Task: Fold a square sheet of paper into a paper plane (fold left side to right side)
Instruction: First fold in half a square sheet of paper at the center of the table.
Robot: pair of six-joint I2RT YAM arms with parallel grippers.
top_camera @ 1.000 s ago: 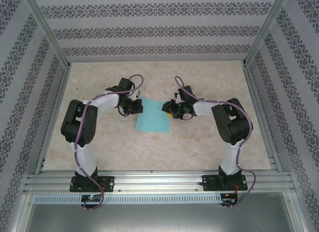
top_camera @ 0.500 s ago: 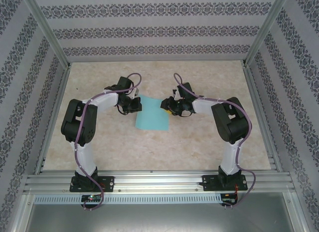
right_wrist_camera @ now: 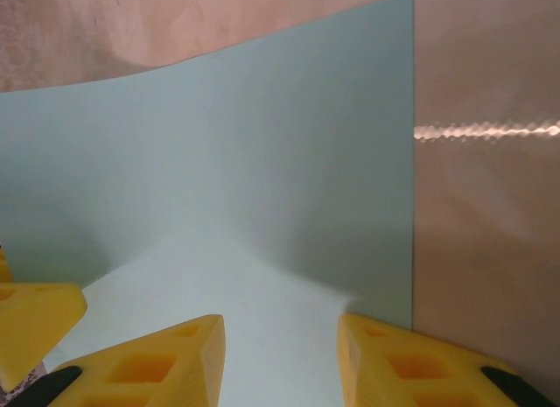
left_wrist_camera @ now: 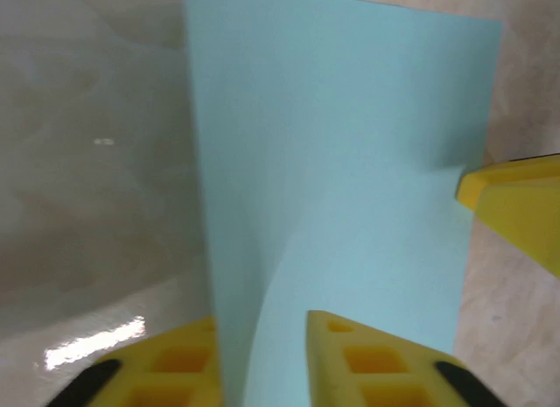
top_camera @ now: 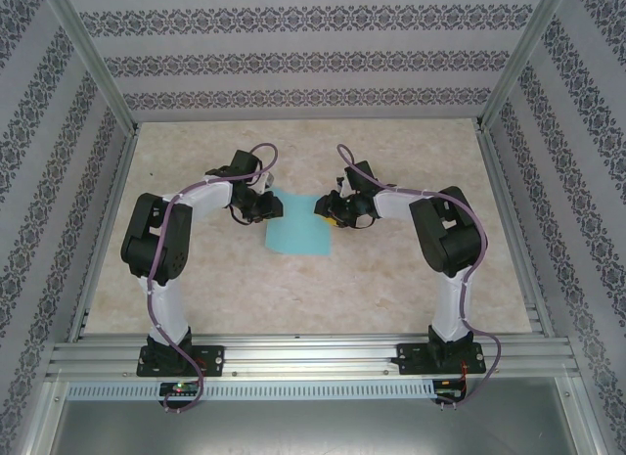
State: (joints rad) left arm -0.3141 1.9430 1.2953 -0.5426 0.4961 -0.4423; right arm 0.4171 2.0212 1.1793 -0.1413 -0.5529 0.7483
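The square sheet of paper (top_camera: pixel 298 230) is plain, light blue-green. It lies in the middle of the worktop (top_camera: pixel 196 298), its far end curled up a bit.

Walls (top_camera: pixel 313 59) papered in pale stripes with dark floral bands fill the top, left and right. A beige marbled tabletop (top_camera: pixel 313 289) lies in the centre, glossy under soft light. Aluminium posts (top_camera: pixel 90 54) stand at the corners, and a metal rail (top_camera: pixel 313 355) crosses the bottom.

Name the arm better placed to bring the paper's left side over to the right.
Left. The left arm has its jaws astride the raised left edge of the paper, so it likely need only close and sweep across. The right arm sits at the right edge.
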